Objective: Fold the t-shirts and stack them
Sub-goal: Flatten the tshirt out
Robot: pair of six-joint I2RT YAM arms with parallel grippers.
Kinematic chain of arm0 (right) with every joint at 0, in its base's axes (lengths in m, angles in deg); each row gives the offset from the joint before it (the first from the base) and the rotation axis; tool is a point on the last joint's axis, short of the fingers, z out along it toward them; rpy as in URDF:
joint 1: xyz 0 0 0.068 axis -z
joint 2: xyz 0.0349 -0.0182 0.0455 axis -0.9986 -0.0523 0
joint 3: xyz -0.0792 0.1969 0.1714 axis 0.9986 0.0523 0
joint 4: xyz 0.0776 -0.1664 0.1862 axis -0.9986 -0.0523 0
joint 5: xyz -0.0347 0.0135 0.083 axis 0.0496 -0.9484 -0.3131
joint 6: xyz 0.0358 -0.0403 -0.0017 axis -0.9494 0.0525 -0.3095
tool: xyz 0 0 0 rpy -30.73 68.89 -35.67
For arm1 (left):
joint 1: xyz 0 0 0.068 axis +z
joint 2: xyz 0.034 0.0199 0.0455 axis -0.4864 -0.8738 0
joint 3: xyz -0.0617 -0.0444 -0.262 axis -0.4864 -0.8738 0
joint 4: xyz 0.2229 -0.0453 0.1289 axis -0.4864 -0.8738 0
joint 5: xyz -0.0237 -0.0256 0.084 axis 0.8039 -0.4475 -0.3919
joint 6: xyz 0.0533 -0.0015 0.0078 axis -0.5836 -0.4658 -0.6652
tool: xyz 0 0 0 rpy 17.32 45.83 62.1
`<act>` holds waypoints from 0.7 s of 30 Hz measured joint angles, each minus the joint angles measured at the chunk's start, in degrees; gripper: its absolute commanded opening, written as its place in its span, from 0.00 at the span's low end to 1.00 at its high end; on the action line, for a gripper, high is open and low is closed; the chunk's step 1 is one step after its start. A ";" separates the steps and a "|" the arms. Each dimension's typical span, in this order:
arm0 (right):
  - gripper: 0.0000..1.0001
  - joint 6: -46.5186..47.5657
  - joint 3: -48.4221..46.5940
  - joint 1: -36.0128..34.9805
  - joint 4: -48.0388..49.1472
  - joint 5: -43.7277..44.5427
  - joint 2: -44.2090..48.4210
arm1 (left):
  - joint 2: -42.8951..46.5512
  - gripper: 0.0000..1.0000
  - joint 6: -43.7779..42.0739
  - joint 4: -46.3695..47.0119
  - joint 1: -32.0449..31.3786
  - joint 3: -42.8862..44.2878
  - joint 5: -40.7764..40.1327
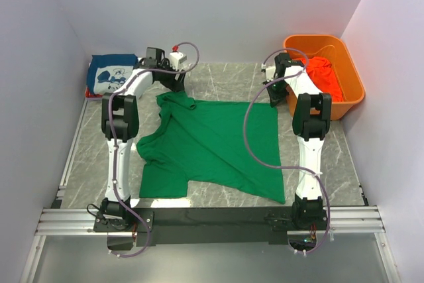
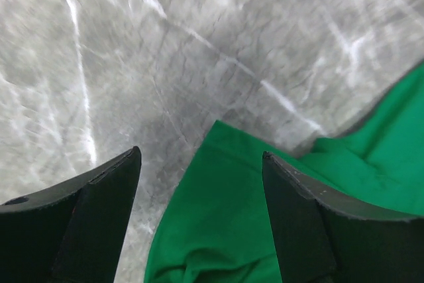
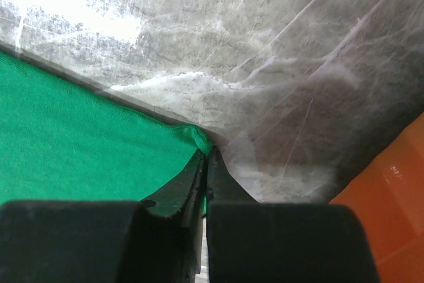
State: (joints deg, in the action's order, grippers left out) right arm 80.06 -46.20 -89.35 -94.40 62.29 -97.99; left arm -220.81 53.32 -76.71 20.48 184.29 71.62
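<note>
Marble table [image 1: 225, 81] bears spread green t-shirt [image 1: 212, 147], seemingly wrinkled.

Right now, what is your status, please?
Left pincer open over plain green cloth t-shirt. Right pincer shut on its far corner. Nothing blocking.

Matt cloth green tee [image 1: 212, 147] on glossy marbled table [image 1: 225, 77].

I have the top camera high behind the arm bases, looking down and forward over the whole table [image 1: 225, 81] to the back wall. My left wrist camera looks out past the left gripper [image 2: 200, 152], close above marble and the green t-shirt [image 2: 218, 230]. My right wrist camera, behind the right gripper [image 3: 207, 156], sits nearer still. Both share the shirt's far edge with the top view, the right also the orange bin [image 3: 391, 197].
</note>
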 measured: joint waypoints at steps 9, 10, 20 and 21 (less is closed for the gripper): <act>0.00 0.46 0.02 0.00 -0.11 -0.20 0.00 | -4.17 0.74 -2.40 -0.46 -1.79 1.68 -4.33; 0.00 0.48 0.02 0.00 -0.11 -0.22 0.00 | -4.17 0.64 -2.80 -0.55 -2.01 1.68 -4.50; 0.00 2.03 0.02 0.00 -0.24 -0.68 0.09 | -4.17 0.00 -6.16 -0.57 -2.97 1.68 -6.16; 0.00 2.23 0.02 0.00 -0.28 -0.74 0.15 | -4.17 0.00 -6.03 -0.57 -2.84 1.84 -6.16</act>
State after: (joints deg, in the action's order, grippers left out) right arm 82.29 -46.18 -89.35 -94.68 61.55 -97.84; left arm -224.98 47.29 -77.28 17.64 186.12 65.46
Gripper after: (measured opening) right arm 0.018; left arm 0.015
